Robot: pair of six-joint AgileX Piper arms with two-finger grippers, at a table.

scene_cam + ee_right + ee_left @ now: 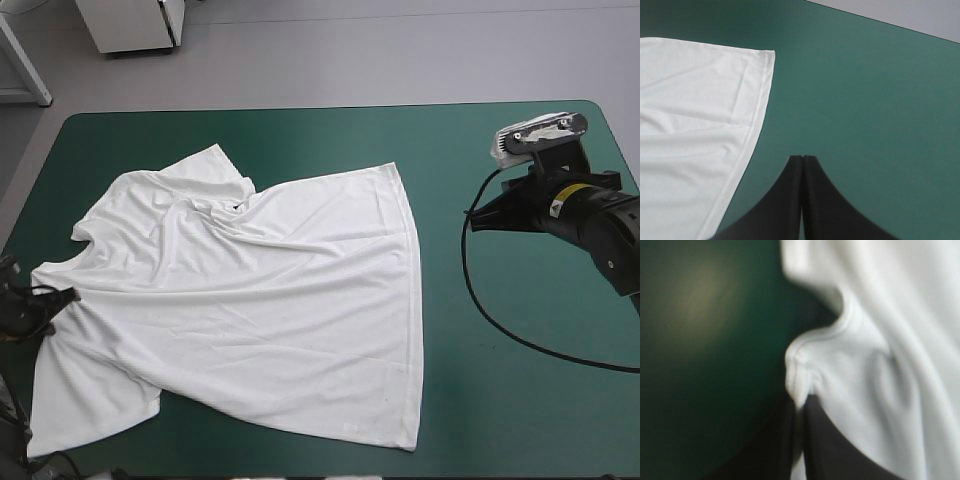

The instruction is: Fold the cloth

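Observation:
The white T-shirt point(250, 300) lies spread and wrinkled on the left half of the teal-green table, hem toward the right, one sleeve folded near the far left. My left gripper point(55, 300) sits at the table's left edge, shut on the T-shirt's collar edge. In the left wrist view the hemmed cloth edge point(805, 380) is pinched between the black fingers point(835, 450). My right gripper point(478, 218) hovers over bare cover to the right of the T-shirt, shut and empty. From the right wrist the T-shirt's hem corner point(765, 57) lies ahead and to one side of the gripper point(801, 159).
A black cable hangs in a loop from the right wrist, above the table. Bare teal-green table point(500, 400) extends right of the T-shirt. A white cabinet point(130, 25) stands on the floor beyond the far edge.

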